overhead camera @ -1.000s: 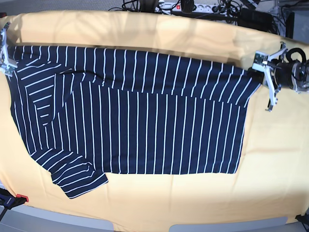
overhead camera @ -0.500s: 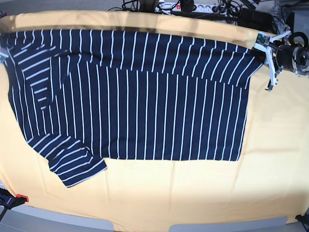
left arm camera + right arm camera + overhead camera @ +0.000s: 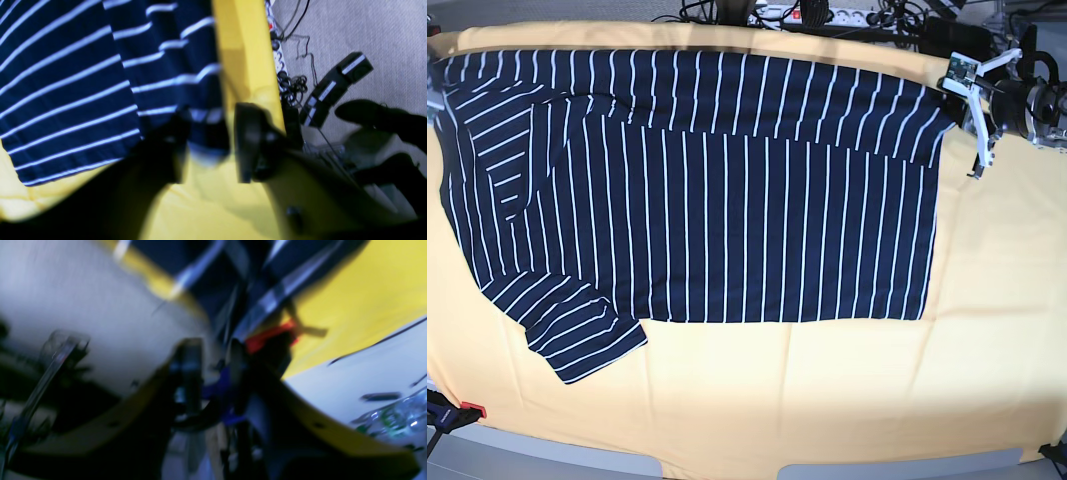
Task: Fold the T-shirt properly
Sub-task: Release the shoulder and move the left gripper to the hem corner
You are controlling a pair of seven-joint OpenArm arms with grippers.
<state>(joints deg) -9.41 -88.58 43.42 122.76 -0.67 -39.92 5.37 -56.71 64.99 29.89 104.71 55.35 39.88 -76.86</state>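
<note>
The T-shirt [image 3: 727,200], navy with thin white stripes, lies spread flat across the yellow table cloth [image 3: 827,400], a sleeve [image 3: 587,340] pointing to the near left. My left gripper [image 3: 967,118] is at the shirt's far right corner. In the left wrist view its fingers [image 3: 247,143] stand apart, with the shirt's corner [image 3: 206,133] loose in the gap, so it is open. My right gripper [image 3: 213,356] is at the far left corner, at the base view's edge. The blurred right wrist view shows a gap between its fingers [image 3: 190,366], below the striped cloth [image 3: 227,290].
Cables and a power strip [image 3: 827,15] run behind the table's far edge. A red clamp [image 3: 467,410] sits at the near left corner. Black boxes [image 3: 333,86] lie on the floor past the table edge. A plastic bottle [image 3: 393,420] shows in the right wrist view.
Both arms drew the shirt's far edge toward the back of the table, flattening it. Both grippers, shut on the far corners before, now have their fingers apart.
</note>
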